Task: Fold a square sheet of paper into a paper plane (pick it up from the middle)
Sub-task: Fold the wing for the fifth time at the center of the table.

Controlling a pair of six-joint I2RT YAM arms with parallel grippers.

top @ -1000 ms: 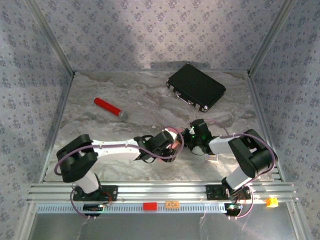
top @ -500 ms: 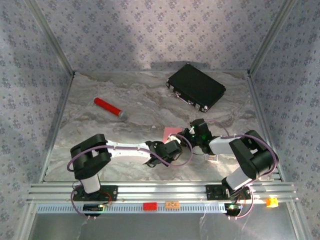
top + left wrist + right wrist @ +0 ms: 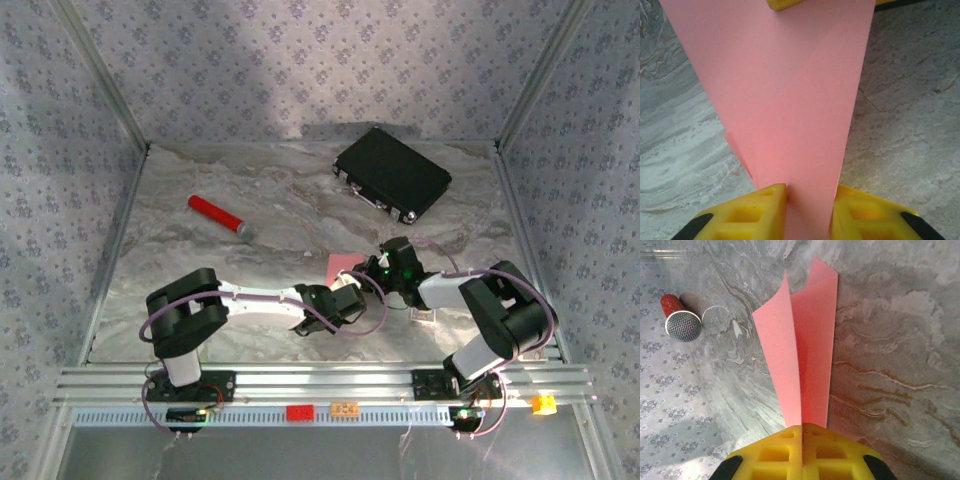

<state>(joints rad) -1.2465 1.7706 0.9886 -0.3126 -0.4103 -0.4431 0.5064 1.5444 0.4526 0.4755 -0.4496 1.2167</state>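
Right gripper (image 3: pixel 801 427): closed tight on the paper (image 3: pixel 805 350), which sticks out from between its yellow fingers.
Left gripper (image 3: pixel 809 200): fingers (image 3: pixel 755 212) narrowly apart, one at each side edge of the paper. I cannot tell whether they pinch it.
Paper: pink, folded lengthwise, with diagonal creases. It runs from one gripper to the other, over the near middle of the desk (image 3: pixel 250 190). In the right wrist view its two flaps splay apart away from the gripper.
Desk: grey marbled top.
Red cylinder (image 3: pixel 220 217): lies left of centre, well apart from the paper, its grey mesh cap toward the middle.
Black case (image 3: pixel 392 175): closed, at the far right, well apart from the paper.
Card (image 3: pixel 425 317): small, on the desk just beside the right arm.
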